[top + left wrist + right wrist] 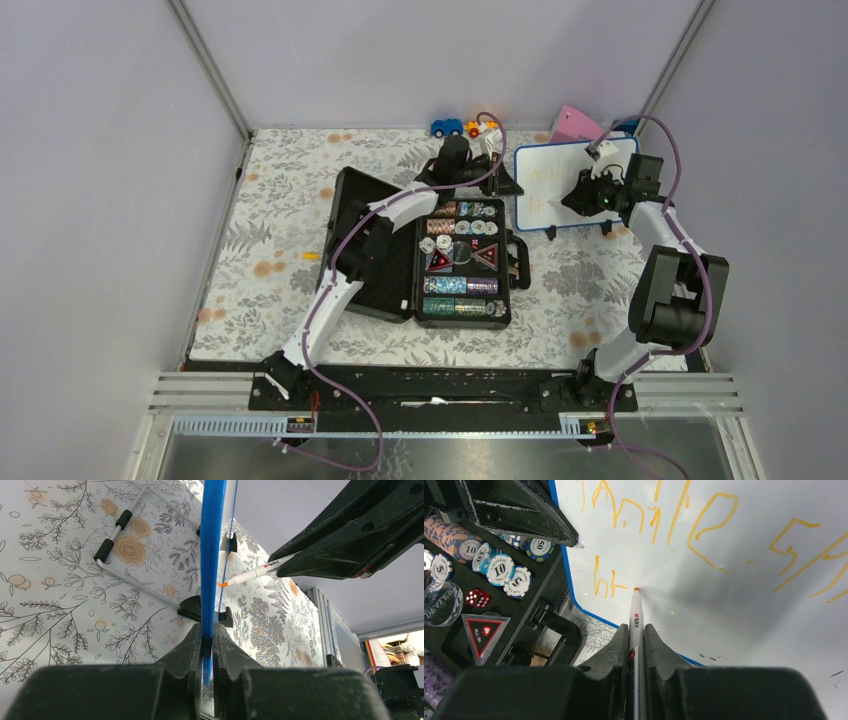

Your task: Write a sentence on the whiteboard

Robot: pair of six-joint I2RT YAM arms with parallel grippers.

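So the whiteboard (575, 185) is standing up on its little black feet at the far right of the counter (280, 230), just to the right of an open poker chip case (350, 200) and right in front of a pink wedge thing (575, 122). The left tool (207, 635) is pinched together on the board's blue frame, gripping it edge-on, as the left wrist view shows. The right tool (636, 627) is clamped on a white marker (636, 611) with an orange tip, and the tip is touching the board's white face. The sentence (704, 525) is in thin yellow-orange strokes: one line across the top and a couple of short strokes lower down, just left of the marker tip. Honestly I can't read what it says. From the right wrist view you can see Las Vegas chips (499, 570) marked 5, 10 and 50, a red die (476, 597) and a triangular "ALL IN" piece (484, 632) in the case. A couple of toy cars (447, 127) sit along the back edge.
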